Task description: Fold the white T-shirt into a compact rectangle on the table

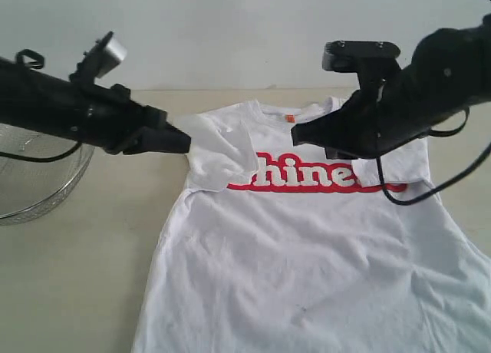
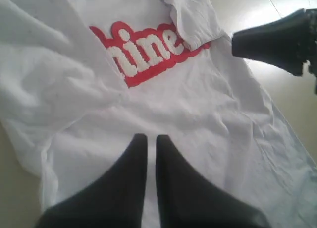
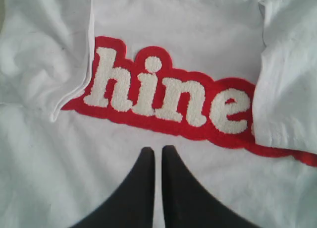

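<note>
Pale beige counter (image 1: 77,276) fills the scene beneath a plain light wall. At the tip of the left arm (image 1: 77,107), the left jaws are pressed together, with only a thin slit between them and nothing caught there. They sit at the 10 o'clock shoulder of the white T-shirt (image 1: 307,261), just beside the sleeve (image 1: 219,157) that is folded inward. Their tips do not touch the cloth.

The right jaws, on the right arm (image 1: 430,77), are likewise pressed together and grip nothing. They hang over the upper chest, near the collar and just above the red-and-white lettering (image 1: 307,175).

The T-shirt lies front up on the counter, with its collar at 12 o'clock and its hem running out of view at 6 o'clock. A small orange neck tag (image 1: 290,117) shows inside the collar. Both sleeves are turned in over the chest. The 9 o'clock sleeve covers the first letter, and the 3 o'clock sleeve (image 3: 287,79) covers the last ones, so only "hine" reads clearly. Soft wrinkles run across the lower body of the shirt.

Well apart from the shirt, at 9 o'clock on the counter, stands a round wire-mesh basket (image 1: 31,184), cut off by the edge of the exterior view.
</note>
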`<state>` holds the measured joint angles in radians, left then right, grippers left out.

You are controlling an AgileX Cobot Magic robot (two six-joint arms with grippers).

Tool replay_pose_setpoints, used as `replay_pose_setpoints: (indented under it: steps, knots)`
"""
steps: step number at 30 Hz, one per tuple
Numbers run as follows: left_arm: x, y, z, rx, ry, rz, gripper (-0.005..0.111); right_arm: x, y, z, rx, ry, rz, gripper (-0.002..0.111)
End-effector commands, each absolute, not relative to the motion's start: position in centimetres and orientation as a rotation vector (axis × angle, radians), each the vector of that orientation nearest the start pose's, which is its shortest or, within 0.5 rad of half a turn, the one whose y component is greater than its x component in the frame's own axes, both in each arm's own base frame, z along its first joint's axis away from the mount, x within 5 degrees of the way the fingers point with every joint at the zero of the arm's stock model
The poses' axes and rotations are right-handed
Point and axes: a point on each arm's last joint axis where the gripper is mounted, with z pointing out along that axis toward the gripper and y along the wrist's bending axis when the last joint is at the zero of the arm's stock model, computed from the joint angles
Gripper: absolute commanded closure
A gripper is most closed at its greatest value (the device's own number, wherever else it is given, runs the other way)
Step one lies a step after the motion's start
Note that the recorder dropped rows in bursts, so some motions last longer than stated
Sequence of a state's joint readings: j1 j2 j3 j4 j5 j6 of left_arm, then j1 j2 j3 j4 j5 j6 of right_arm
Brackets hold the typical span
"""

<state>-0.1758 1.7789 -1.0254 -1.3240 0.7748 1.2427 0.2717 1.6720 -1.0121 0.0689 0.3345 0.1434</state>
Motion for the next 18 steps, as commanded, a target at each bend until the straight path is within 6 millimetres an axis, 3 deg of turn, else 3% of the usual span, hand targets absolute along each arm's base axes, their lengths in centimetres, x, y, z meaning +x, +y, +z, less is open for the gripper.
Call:
replay_pose_setpoints:
  steps: [1, 9, 18]
  knots:
    - [35.9, -14.1, 18.0, 0.522, 2.368, -1.009, 0.102, 31.3, 9.1, 21.9, -0.079, 2.441, 0.248, 0.108]
    - [37.8, -14.1, 13.2, 0.441, 2.51, -0.954, 0.102, 29.5, 8.6, 24.0, -0.104, 2.39, 0.25, 0.108]
    - [38.1, -13.9, 10.7, 0.401, 2.573, -0.895, 0.102, 29.1, 8.5, 24.2, -0.105, 2.391, 0.251, 0.108]
